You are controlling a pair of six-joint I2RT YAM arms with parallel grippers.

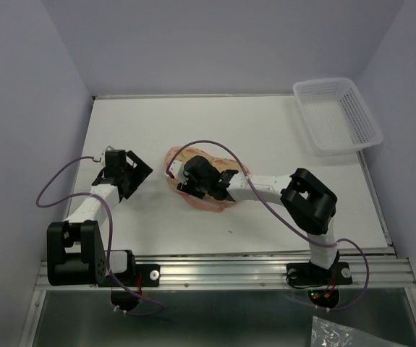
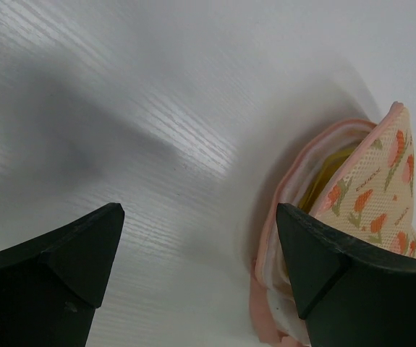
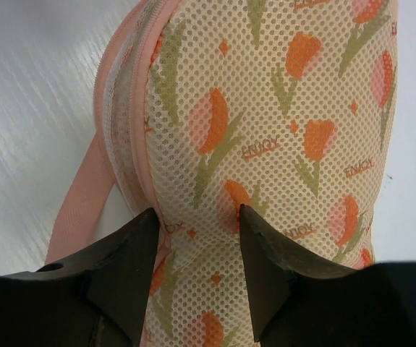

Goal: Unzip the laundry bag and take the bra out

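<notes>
The laundry bag point(image 1: 181, 155) lies at the table's middle, pink with orange print. In the right wrist view the laundry bag point(image 3: 280, 108) fills the frame, its pink zip trim running down the left side. My right gripper point(image 3: 198, 217) sits on top of it, jaws half open and closing on a fold of the mesh; from above the right gripper point(image 1: 193, 178) covers the bag's middle. My left gripper point(image 2: 200, 217) is wide open and empty over bare table, its right finger beside the bag's edge point(image 2: 374, 188). That edge gapes, and a strip of the mustard-yellow bra point(image 2: 325, 179) shows inside.
A white lattice basket point(image 1: 322, 84) stands at the back right corner. The left gripper point(image 1: 142, 172) is just left of the bag. Walls close in the white table point(image 1: 265, 123) at the back and both sides.
</notes>
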